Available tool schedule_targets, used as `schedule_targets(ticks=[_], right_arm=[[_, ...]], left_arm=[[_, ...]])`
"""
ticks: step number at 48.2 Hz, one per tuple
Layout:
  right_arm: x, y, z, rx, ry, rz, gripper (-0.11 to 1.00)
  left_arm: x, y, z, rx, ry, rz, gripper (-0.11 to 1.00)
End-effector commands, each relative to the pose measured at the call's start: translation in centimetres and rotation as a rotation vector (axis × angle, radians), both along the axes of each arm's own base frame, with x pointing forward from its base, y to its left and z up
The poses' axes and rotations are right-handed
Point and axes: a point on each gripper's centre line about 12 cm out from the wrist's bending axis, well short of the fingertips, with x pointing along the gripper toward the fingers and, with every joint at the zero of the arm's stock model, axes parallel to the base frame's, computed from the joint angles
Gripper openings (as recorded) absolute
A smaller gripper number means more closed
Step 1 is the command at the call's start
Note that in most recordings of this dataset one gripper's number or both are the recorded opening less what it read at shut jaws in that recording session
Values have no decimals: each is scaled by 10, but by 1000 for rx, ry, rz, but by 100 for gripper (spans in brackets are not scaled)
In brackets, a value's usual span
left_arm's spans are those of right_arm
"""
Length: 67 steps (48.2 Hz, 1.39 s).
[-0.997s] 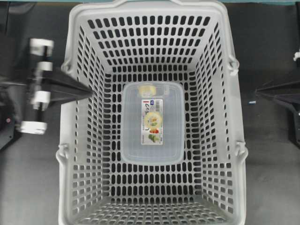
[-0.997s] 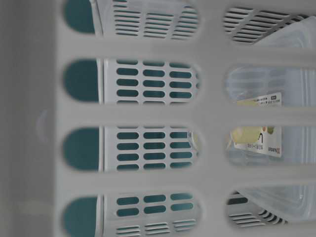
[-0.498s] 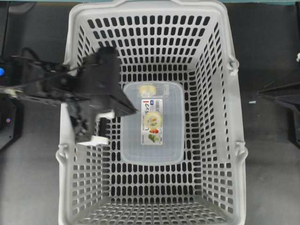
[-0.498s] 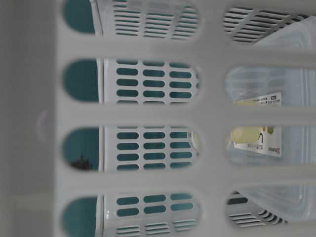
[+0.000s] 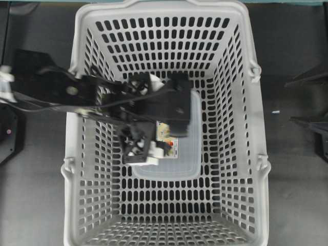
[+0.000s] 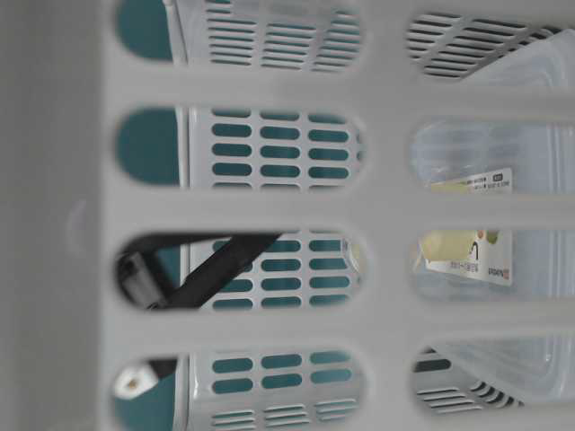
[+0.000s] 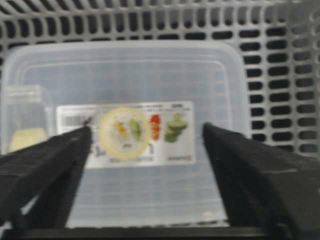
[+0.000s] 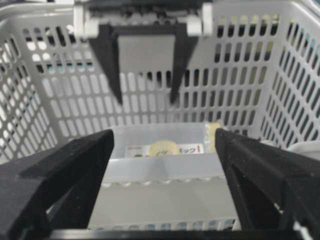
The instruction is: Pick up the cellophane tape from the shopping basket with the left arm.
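The black lattice fingers of the left gripper stand wide apart and empty, hanging over the large clear lidded box. The small pale yellowish tape roll in its clear packet lies on that box at the wrist view's left edge; its axis cannot be told. This looks like the approach: next, shift toward the packet and descend inside the light-grey slotted basket. The right gripper waits wide open outside.

Left gripper fingers spread wide, hovering over the clear box, label between them. Cellophane tape in its clear packet lies at the box's left edge, beside the left finger. Shopping basket slotted wall behind and right.
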Motion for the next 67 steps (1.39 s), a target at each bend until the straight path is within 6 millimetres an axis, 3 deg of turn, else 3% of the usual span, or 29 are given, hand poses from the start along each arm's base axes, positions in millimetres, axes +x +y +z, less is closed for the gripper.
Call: schedule_targets(ticks=[1,13,38,67], right_arm=[[-1,0,5,6,-18,0,77],[-7,0,8,6,-44,0,77],[-8,0,3,9,-41,0,77],[-8,0,-1,9,-34,-1,77]], left_arm=[[11,-4,-2,4,18,-7,90],[23,-4,-43,15,179,-2,90],[27,20,-42,17,199,42,90],[26,19,-80,20,264,37,90]])
